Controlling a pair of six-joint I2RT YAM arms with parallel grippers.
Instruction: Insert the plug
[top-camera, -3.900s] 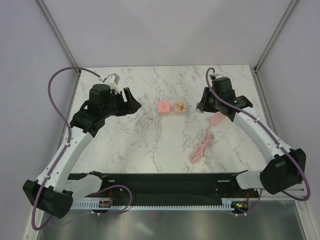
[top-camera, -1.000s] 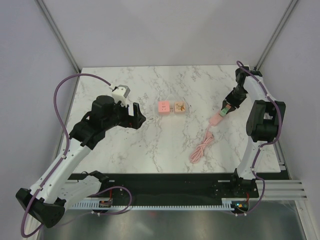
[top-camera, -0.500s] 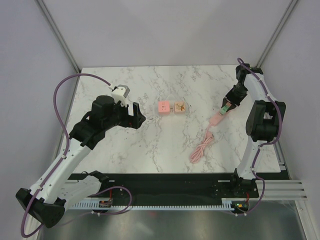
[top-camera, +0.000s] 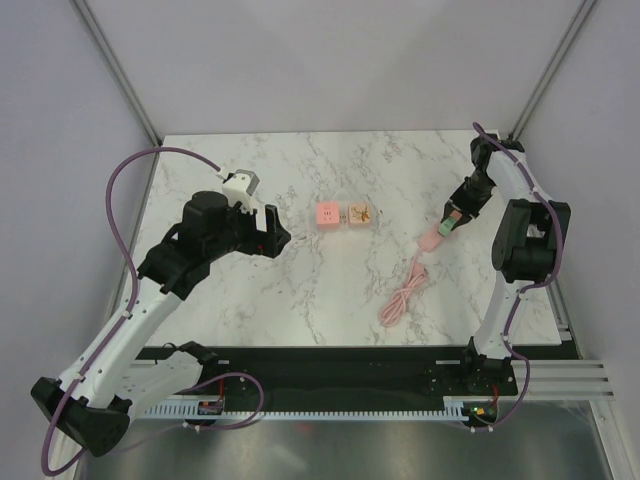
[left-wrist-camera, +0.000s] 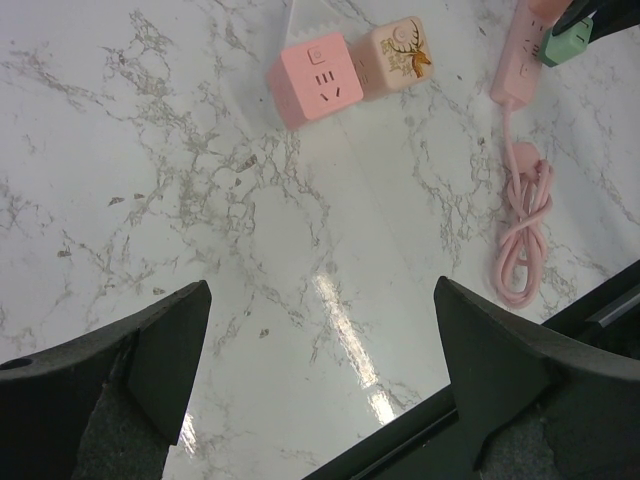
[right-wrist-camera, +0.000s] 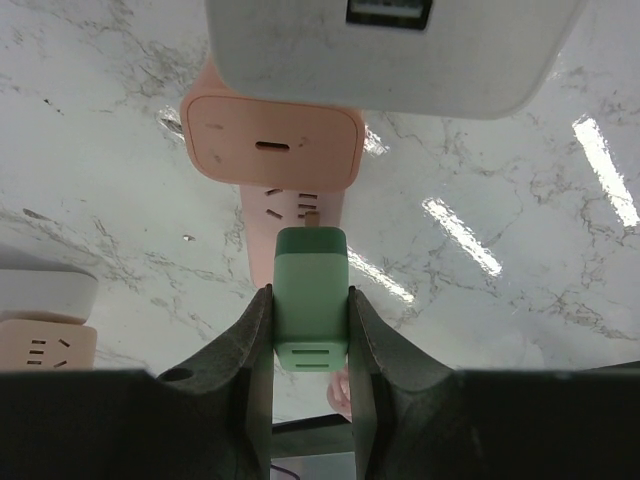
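Note:
A green plug (right-wrist-camera: 311, 295) sits between the fingers of my right gripper (right-wrist-camera: 310, 297), which is shut on its two sides. Its metal prongs point at the slots of a pink power strip (right-wrist-camera: 275, 140) lying flat on the marble; whether they touch it I cannot tell. From above, the plug (top-camera: 447, 224) hangs over the far end of the strip (top-camera: 432, 239), at the table's right side. My left gripper (top-camera: 272, 232) hovers open left of centre, holding nothing. In the left wrist view its jaws (left-wrist-camera: 320, 310) frame bare marble.
A pink socket cube (top-camera: 326, 215) and a beige deer-print cube (top-camera: 359, 214) stand side by side mid-table. The strip's pink cable (top-camera: 400, 300) lies coiled towards the near edge. The right arm (top-camera: 520, 240) folds along the right edge.
Since the earliest frame the right arm has swung out to the right edge and now holds the plug over the strip. Over the last second it only shifted slightly; the left arm stays put.

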